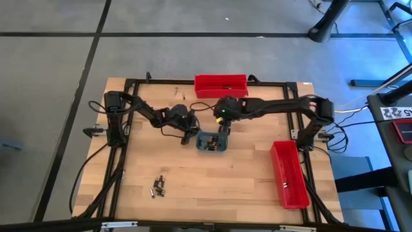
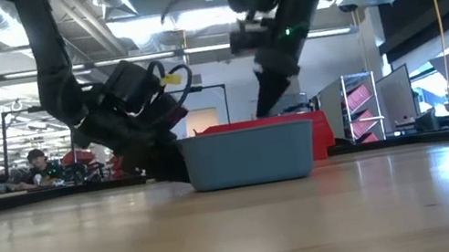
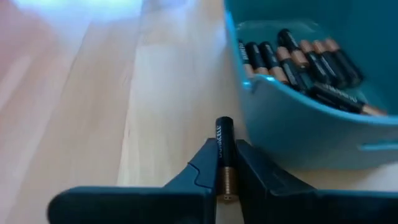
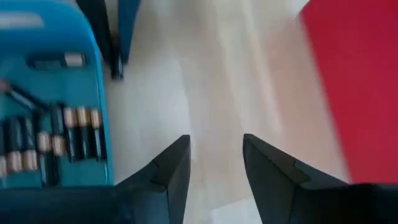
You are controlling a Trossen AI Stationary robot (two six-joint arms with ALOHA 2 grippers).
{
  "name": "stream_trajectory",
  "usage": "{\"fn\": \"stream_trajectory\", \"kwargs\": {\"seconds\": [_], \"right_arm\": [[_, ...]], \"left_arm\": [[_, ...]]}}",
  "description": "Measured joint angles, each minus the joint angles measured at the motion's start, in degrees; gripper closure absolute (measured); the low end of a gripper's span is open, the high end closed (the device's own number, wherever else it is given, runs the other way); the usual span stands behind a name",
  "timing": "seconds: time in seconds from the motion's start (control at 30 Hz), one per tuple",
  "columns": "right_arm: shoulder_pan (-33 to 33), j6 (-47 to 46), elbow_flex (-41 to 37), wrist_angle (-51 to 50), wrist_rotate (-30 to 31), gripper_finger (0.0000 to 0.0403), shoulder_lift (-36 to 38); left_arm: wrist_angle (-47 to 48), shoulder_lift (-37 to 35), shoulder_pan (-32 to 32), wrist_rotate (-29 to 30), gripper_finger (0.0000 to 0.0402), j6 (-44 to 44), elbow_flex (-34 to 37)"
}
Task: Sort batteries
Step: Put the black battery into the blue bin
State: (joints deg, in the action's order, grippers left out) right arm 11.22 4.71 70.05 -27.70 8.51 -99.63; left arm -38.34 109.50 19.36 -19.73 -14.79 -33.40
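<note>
Clamped between the left gripper's (image 3: 224,186) two dark fingers (image 3: 199,171) is a single battery (image 3: 224,155), black with a copper end, lying along the jaws with its black end poking out past the tips; the jaws are closed tight on it. It hangs just beside the outer wall of the grey-blue tray (image 3: 298,124), low over the wooden table (image 3: 93,124), not touching the tray as far as can be seen. Inside the tray lie more batteries (image 3: 292,59), about ten by the wrist views, side by side in loose rows; the exact count cannot be told. From above, the tray (image 1: 212,149) sits near the table's middle with both grippers close to it: the left gripper (image 1: 187,135) at its left edge, the right gripper (image 1: 223,131) just beyond its far edge. The right gripper's (image 4: 214,165) fingers stand apart, holding nothing, above bare table between the tray and a red bin. Two red bins show: one at the far edge (image 1: 221,84), one at the right side (image 1: 289,174), each with something small and dark inside. A small cluster of loose batteries (image 1: 158,187), roughly five, lies on the table toward the near left.
</note>
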Motion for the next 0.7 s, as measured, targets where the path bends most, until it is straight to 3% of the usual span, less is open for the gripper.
{"fn": "stream_trajectory", "kwargs": {"seconds": [0.1, 0.2, 0.37, 0.53, 0.7], "right_arm": [[0.0, 0.5, -4.9, 7.4, -0.3, 0.0253, 3.3], [0.0, -1.6, -12.4, 22.1, -0.5, 0.0253, 4.8], [0.0, -5.7, -20.0, 47.2, -5.4, 0.0253, 3.4], [0.0, -5.4, -19.0, 55.9, -9.7, 0.0252, 0.1], [0.0, -4.3, -13.6, 54.0, -14.9, 0.0218, -3.8]], "left_arm": [[5.4, -4.4, 0.7, 3.8, 0.0378, 1.6, 0.9], [10.4, -11.1, 1.0, 11.0, 0.0378, -0.1, 2.9], [16.8, -23.4, 1.4, 17.1, 0.0378, -2.2, 5.0], [19.9, -30.6, 0.4, 17.3, 0.0377, -2.7, 5.8], [19.1, -33.4, -2.2, 16.9, 0.0377, -3.9, 5.8]]}}
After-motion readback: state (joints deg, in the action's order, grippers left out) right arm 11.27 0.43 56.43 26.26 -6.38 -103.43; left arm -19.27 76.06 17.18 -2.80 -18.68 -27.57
